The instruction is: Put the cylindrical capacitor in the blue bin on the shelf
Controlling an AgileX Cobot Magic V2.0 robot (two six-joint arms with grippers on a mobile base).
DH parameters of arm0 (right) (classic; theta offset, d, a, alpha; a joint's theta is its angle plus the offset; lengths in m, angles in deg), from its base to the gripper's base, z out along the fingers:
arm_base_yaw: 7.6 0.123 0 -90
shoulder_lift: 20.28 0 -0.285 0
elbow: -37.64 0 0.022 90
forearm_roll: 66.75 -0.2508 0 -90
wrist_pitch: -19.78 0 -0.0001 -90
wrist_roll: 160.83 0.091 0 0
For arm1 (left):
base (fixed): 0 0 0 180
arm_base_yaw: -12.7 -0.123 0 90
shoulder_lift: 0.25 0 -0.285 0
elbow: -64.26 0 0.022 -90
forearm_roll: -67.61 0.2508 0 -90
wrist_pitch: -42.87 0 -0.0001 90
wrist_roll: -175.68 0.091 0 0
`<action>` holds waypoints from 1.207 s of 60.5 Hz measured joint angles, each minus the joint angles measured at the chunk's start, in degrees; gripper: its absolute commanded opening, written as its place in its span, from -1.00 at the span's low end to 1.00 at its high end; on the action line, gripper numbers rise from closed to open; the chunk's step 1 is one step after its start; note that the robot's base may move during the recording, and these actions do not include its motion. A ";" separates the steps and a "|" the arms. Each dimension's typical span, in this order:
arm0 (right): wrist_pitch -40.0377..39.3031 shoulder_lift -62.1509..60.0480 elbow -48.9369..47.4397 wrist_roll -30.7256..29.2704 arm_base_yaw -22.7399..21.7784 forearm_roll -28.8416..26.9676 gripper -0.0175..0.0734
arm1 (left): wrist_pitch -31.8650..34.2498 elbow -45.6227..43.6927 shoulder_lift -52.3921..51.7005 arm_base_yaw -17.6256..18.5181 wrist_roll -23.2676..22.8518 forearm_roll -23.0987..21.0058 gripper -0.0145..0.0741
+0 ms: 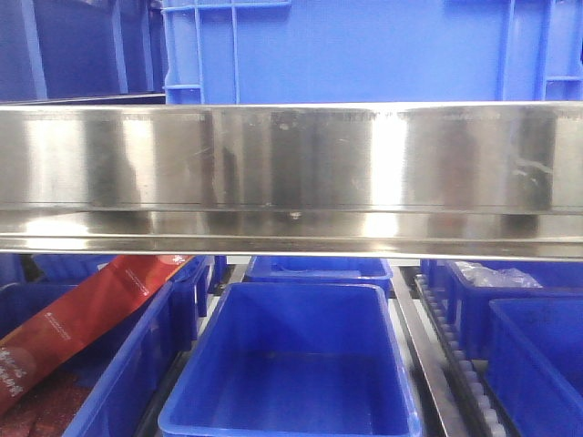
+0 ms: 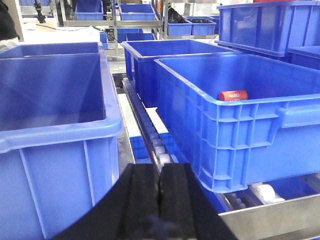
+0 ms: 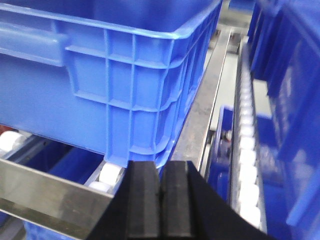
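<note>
Although both arms are raised to bin height at the shiny brushed stainless steel shelf (image 1: 291,173), the small orange-red cylindrical capacitor (image 2: 233,95) already lies inside the large blue plastic bin (image 2: 240,135), on its side toward the far wall, long axis running across the view. From the left pincer (image 2: 160,200) that bin sits ahead and to the right, capacitor beyond its rim; this pincer is pressed closed and holds nothing. Beside the same bin's corner, the right pincer (image 3: 161,200) is likewise closed and empty. Judging by this, placement looks done; only withdrawal remains.
</note>
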 measured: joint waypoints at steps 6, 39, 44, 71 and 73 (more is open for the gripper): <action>-0.38 -6.06 1.71 -0.11 0.00 0.00 -0.98 | 0.10 0.78 0.00 0.00 0.00 0.00 -0.92; -3.10 -14.93 2.42 -0.10 0.00 0.13 -0.98 | 0.10 1.04 0.00 0.00 0.00 0.00 -0.92; -3.10 -14.93 2.42 -0.10 0.00 0.13 -0.98 | 0.10 1.04 0.00 0.00 0.00 0.00 -0.92; -3.10 -14.93 2.42 -0.10 0.00 0.22 -0.98 | 0.10 1.29 0.00 -0.67 0.12 -0.11 -0.92; -3.10 -14.93 2.42 -0.10 0.00 0.22 -0.98 | 0.40 1.53 -0.13 -1.50 0.26 -0.22 -0.92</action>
